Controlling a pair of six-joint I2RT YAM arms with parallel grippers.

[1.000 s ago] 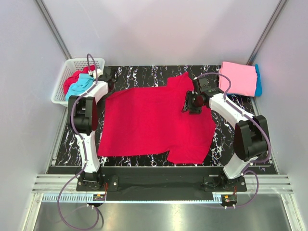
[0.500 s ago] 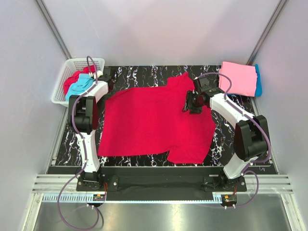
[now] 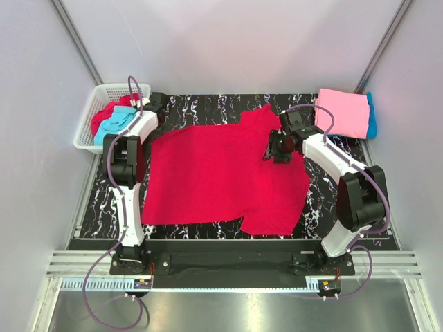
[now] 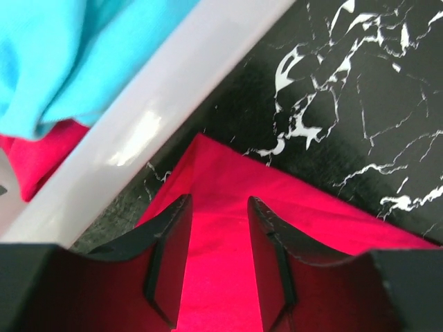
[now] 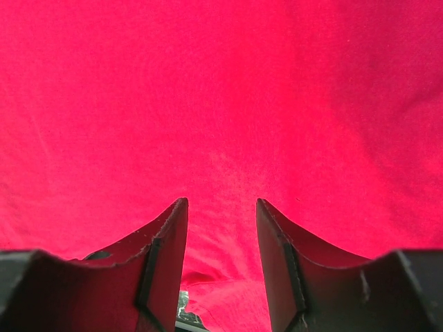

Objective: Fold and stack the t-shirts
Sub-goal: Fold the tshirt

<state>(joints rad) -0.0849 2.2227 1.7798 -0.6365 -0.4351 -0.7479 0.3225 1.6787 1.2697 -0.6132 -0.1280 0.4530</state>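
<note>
A crimson red t-shirt [image 3: 221, 173] lies spread flat on the black marble table [image 3: 208, 107]. My left gripper [image 3: 155, 105] is at the shirt's far left corner, beside the basket. In the left wrist view that gripper [image 4: 219, 200] is open, and the red corner [image 4: 221, 173] lies flat under its jaws, not pinched. My right gripper [image 3: 275, 149] hovers low over the shirt's right part. In the right wrist view it [image 5: 221, 202] is open, with only red cloth [image 5: 221, 90] below it. A folded pink t-shirt [image 3: 342, 111] rests on a turquoise blue one [image 3: 372, 114] at the far right.
A white lattice basket [image 3: 88, 114] stands off the table's far left corner with a turquoise t-shirt [image 3: 114, 123] and a red one [image 3: 104, 114] in it. Its white rim [image 4: 159, 104] runs close past the left fingers. Grey walls close in on both sides.
The left gripper has shifted a little toward the far edge and its jaws have spread wider. The right arm and the spread shirt look unchanged.
</note>
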